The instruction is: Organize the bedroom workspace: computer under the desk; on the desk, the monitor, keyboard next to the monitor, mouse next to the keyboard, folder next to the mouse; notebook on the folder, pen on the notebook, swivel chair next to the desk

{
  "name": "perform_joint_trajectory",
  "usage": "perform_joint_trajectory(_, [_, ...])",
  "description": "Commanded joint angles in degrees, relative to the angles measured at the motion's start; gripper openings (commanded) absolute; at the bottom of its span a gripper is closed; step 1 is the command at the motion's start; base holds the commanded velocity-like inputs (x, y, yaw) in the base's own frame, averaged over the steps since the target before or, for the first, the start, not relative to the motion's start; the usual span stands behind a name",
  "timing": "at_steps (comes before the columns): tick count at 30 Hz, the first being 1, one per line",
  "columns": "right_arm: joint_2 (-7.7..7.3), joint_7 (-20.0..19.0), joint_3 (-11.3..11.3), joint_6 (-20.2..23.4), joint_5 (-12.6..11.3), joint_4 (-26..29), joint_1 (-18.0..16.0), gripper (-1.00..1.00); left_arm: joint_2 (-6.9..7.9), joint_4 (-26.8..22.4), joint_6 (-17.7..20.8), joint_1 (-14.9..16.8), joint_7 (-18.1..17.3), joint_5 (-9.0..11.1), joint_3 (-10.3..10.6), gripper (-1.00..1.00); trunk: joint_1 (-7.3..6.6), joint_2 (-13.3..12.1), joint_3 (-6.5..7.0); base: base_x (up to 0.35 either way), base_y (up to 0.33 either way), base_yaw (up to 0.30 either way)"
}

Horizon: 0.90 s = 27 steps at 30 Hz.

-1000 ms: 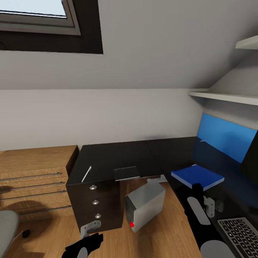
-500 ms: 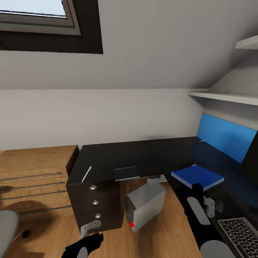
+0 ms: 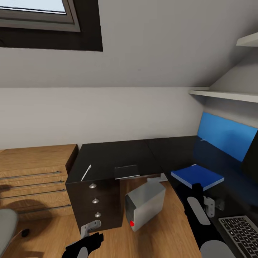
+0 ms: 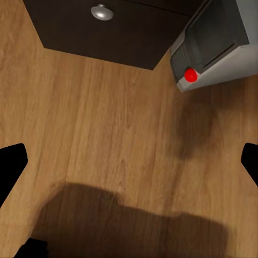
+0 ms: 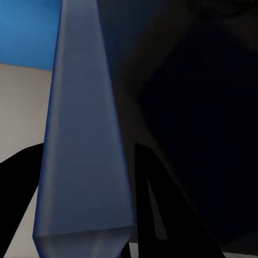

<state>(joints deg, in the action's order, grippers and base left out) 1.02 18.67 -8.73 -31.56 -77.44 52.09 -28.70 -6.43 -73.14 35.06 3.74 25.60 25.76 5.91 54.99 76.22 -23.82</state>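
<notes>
The blue folder (image 3: pixel 197 175) is held above the black desk (image 3: pixel 114 156), over its right-hand wing. My right gripper (image 3: pixel 196 187) is at the folder's near edge. In the right wrist view the folder's pale edge (image 5: pixel 80 161) fits tightly between the two black fingers (image 5: pixel 156 209), so the gripper is shut on it. A white pen (image 3: pixel 86 172) and a grey notebook (image 3: pixel 126 171) rest on the desk's left wing. The grey computer (image 3: pixel 145 204) stands tilted on the floor under the desk. The keyboard (image 3: pixel 242 233) is at the lower right and the monitor's edge (image 3: pixel 252 157) at the far right. My left gripper (image 4: pixel 129 161) hangs open over the floor.
A wooden cabinet (image 3: pixel 36 179) with bar handles stands left of the desk drawers (image 3: pixel 95 200). Part of the swivel chair's grey seat (image 3: pixel 6 225) shows at the lower left. White shelves (image 3: pixel 225 95) and a blue panel (image 3: pixel 225 136) are on the right wall.
The whole head view has shifted slightly, so the camera moved. Neither arm nor any object has visibly moved.
</notes>
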Motion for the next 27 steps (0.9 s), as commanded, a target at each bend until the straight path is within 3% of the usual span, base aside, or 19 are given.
perform_joint_trajectory(1, [0.04,0.05,-0.06,-0.17,-0.26,0.07,-0.04,-1.0,0.01,-0.07,0.1,0.04,0.54,0.6,0.07,1.0,0.0,0.04,-0.07,0.0,0.0,0.0])
perform_joint_trajectory(27, [0.04,0.05,-0.06,-0.17,-0.26,0.03,-0.04,-1.0,-0.07,-0.07,0.1,0.04,0.6,0.6,0.07,1.0,0.0,0.04,-0.16,0.0,0.0,-0.008])
